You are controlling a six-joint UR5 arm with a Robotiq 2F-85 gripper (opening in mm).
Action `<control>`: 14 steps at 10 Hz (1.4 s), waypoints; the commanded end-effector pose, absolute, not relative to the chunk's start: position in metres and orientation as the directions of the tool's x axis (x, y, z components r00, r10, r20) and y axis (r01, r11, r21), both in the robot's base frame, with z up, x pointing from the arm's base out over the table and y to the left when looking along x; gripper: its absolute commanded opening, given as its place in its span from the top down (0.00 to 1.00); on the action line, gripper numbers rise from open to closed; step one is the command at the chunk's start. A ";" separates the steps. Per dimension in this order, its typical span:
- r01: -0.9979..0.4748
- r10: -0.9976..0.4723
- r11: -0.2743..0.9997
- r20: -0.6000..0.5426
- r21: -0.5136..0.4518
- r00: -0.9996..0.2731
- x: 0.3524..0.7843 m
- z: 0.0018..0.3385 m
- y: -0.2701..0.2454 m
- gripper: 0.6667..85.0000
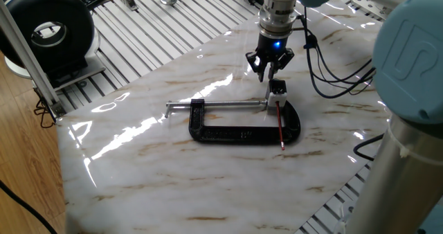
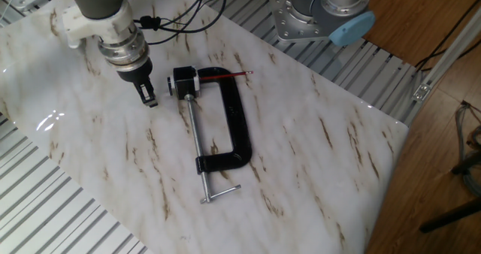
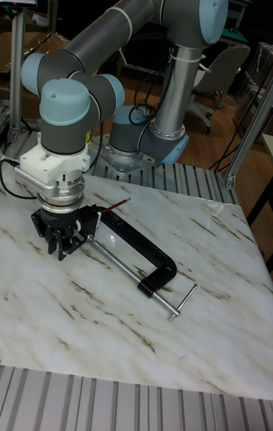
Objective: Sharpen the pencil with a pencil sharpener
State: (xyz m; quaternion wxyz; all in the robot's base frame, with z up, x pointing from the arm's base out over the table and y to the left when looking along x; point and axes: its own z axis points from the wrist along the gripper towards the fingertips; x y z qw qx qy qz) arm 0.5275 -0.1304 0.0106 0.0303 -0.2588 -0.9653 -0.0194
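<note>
The pencil sharpener [image 1: 277,89] [image 2: 183,81] is a small white block with a black top, standing at the screw end of a black C-clamp [image 1: 239,133] [image 2: 237,119]. The red pencil [image 1: 279,125] [image 2: 224,74] [image 3: 116,207] lies across the clamp's frame with one end at the sharpener. My gripper [image 1: 268,73] [image 2: 149,98] [image 3: 62,250] hangs just beyond the sharpener, a short way off the marble and apart from it. Its fingers stand partly open with nothing between them. In the tall fixed view the gripper hides part of the sharpener.
The clamp's silver screw rod [image 1: 228,105] [image 2: 197,145] runs from the sharpener's end to its T-handle [image 2: 220,195]. Black cables [image 1: 332,75] trail behind the wrist. The arm's base [image 2: 316,17] stands beside the marble slab [image 1: 145,165], on a ribbed metal surface [image 1: 159,33].
</note>
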 end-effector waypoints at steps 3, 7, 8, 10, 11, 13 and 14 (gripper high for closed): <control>0.511 0.508 0.859 0.066 0.035 -0.859 0.519 0.014 -0.125 0.64; 0.517 0.514 0.856 0.074 0.027 -0.854 0.509 0.015 -0.123 0.65; 0.517 0.514 0.856 0.080 0.027 -0.854 0.507 0.015 -0.122 0.66; 0.517 0.513 0.856 0.086 0.027 -0.854 0.503 0.016 -0.121 0.67; 0.517 0.513 0.856 0.091 0.025 -0.854 0.502 0.016 -0.120 0.68; 0.517 0.512 0.856 0.097 0.026 -0.853 0.500 0.015 -0.120 0.68; 0.517 0.512 0.856 0.099 0.028 -0.853 0.500 0.015 -0.120 0.70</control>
